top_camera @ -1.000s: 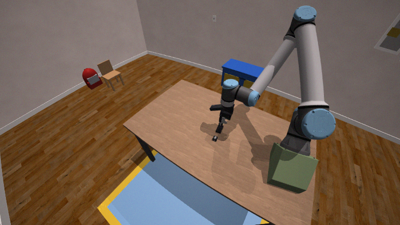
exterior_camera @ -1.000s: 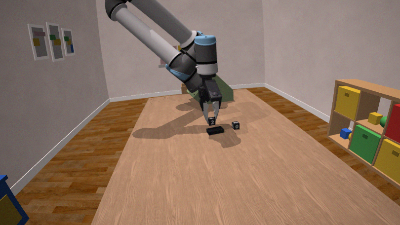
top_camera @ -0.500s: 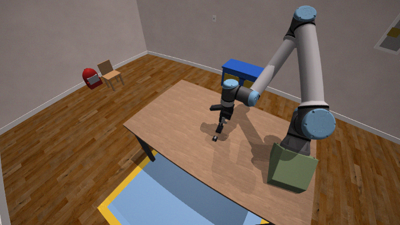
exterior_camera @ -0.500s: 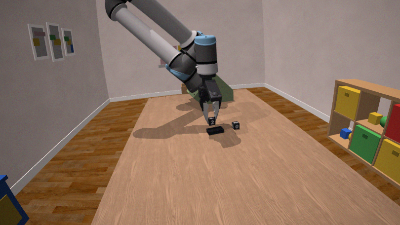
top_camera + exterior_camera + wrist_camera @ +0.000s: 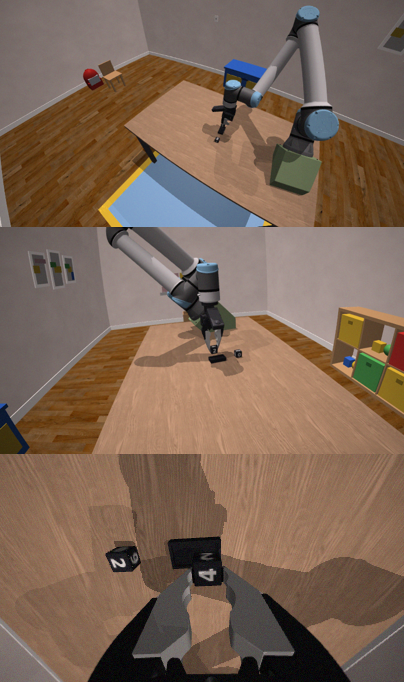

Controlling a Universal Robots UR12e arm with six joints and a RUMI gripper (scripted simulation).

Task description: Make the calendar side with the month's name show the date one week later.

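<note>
With gripper (image 5: 224, 123) (image 5: 214, 346) (image 5: 207, 568) narrowed onto the held cube (image 5: 214, 349) (image 5: 207, 575), seen from the exterior view, probably needs bringing nearer and slightly right, then down into the tray (image 5: 221, 130) (image 5: 217, 359) (image 5: 184, 554), long axis roughly left to right, loose cube (image 5: 217, 139) (image 5: 238, 353) (image 5: 120, 560) beyond its right end.

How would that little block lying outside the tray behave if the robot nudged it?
The loose black cube would probably slide rather than roll, given its flat faces. It looks stiff, with crisp edges. Being small, it is likely light.
</note>
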